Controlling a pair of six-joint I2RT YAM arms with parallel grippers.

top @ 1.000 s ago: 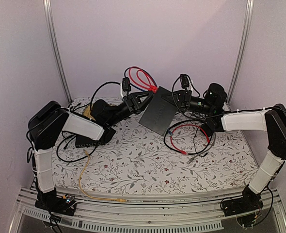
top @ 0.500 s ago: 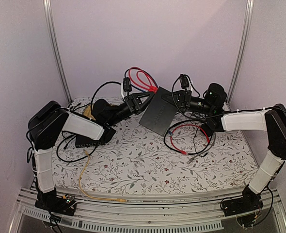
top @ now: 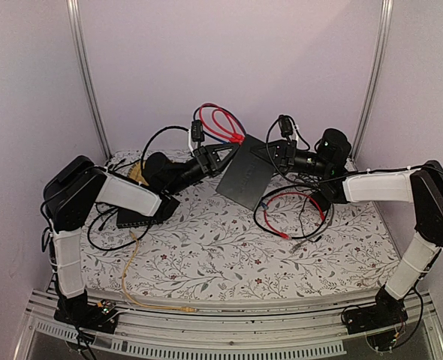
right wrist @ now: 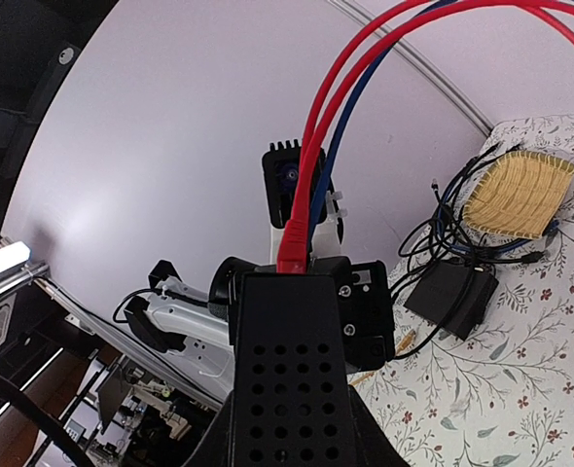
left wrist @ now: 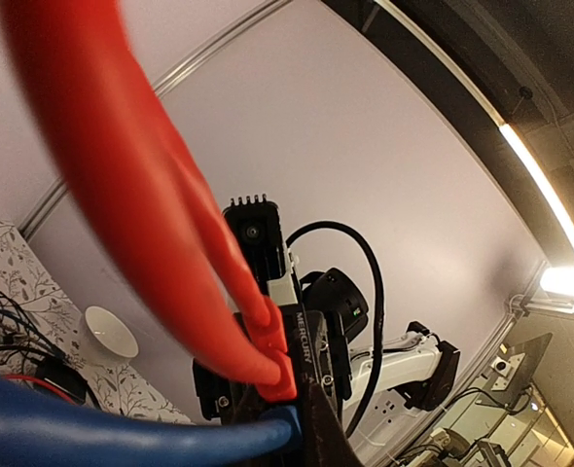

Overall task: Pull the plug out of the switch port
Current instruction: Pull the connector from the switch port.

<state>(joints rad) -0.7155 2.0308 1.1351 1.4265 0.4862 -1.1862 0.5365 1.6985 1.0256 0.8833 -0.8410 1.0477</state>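
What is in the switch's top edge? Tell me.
A red plug sits in the switch edge, its red cable looping up, a blue cable beside it. The port itself is covered by the plug.

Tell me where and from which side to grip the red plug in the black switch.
Grip the red plug by its short rigid body at the switch edge, not the looping cable, coming from the left: the right end effector holds the switch's other side.

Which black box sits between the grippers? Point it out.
The flat black box, tilted up at the back between the left gripper and the right gripper, red cable plugged in its top edge. The other box lies flat under the left arm.
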